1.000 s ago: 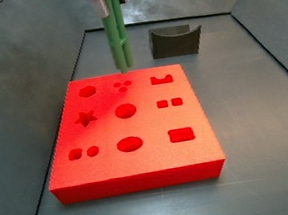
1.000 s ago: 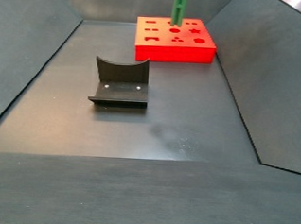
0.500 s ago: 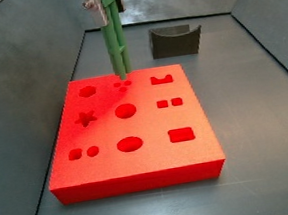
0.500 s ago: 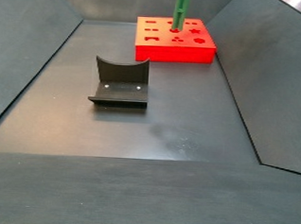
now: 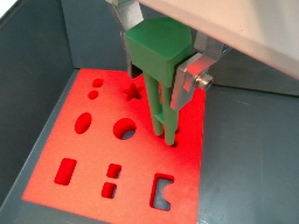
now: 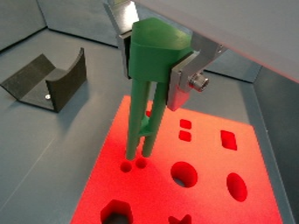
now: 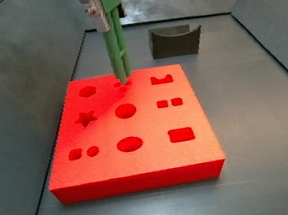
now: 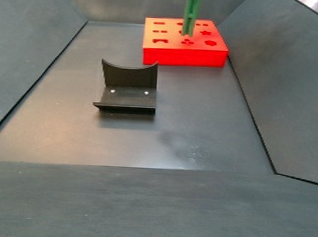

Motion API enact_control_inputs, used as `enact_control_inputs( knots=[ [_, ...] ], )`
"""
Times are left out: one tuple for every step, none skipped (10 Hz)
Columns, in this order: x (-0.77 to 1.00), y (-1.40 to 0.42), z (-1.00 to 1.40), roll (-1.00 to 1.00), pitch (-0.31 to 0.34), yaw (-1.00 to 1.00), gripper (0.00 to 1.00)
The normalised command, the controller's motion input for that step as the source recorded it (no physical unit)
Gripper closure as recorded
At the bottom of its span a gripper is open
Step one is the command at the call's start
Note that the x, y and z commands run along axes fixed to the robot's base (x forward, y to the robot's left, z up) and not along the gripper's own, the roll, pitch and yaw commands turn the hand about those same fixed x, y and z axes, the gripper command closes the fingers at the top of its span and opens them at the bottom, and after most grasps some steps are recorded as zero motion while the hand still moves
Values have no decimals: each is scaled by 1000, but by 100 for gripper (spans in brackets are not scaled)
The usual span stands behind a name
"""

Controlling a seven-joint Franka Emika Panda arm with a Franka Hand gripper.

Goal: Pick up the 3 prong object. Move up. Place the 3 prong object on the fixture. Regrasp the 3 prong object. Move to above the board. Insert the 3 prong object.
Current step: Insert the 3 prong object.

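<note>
The gripper (image 5: pixel 160 54) is shut on the green 3 prong object (image 5: pixel 158 61), holding its thick head with the prongs hanging straight down. It shows the same way in a wrist view (image 6: pixel 155 61). The prong tips are just above the red board (image 7: pixel 136 131) at its three small dots (image 6: pixel 135 163), near the board's far edge (image 7: pixel 120 82). The tips are not inside the holes. In a side view the green peg (image 8: pixel 188 14) stands upright over the board (image 8: pixel 186 44). The dark fixture (image 8: pixel 125 87) stands apart from the board and holds nothing.
The board has star (image 7: pixel 86 117), circle, square and hexagon cut-outs. Grey bin walls rise on all sides of the dark floor (image 8: pixel 161 136). The fixture also shows behind the board in a side view (image 7: pixel 174 41).
The gripper has lowered with the 3 prong object, bringing the prong tips down to just above the board's three small dots.
</note>
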Motion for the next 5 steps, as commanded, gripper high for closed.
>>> enact_control_inputs(
  knots=[
    [194, 0, -363, 259, -23, 457, 100],
    [31, -109, -223, 223, -43, 229, 100],
    [43, -154, -206, 216, -50, 189, 100],
    [31, -171, -183, 211, -60, 157, 100],
    [26, -160, -169, 206, -49, 146, 100]
  ],
)
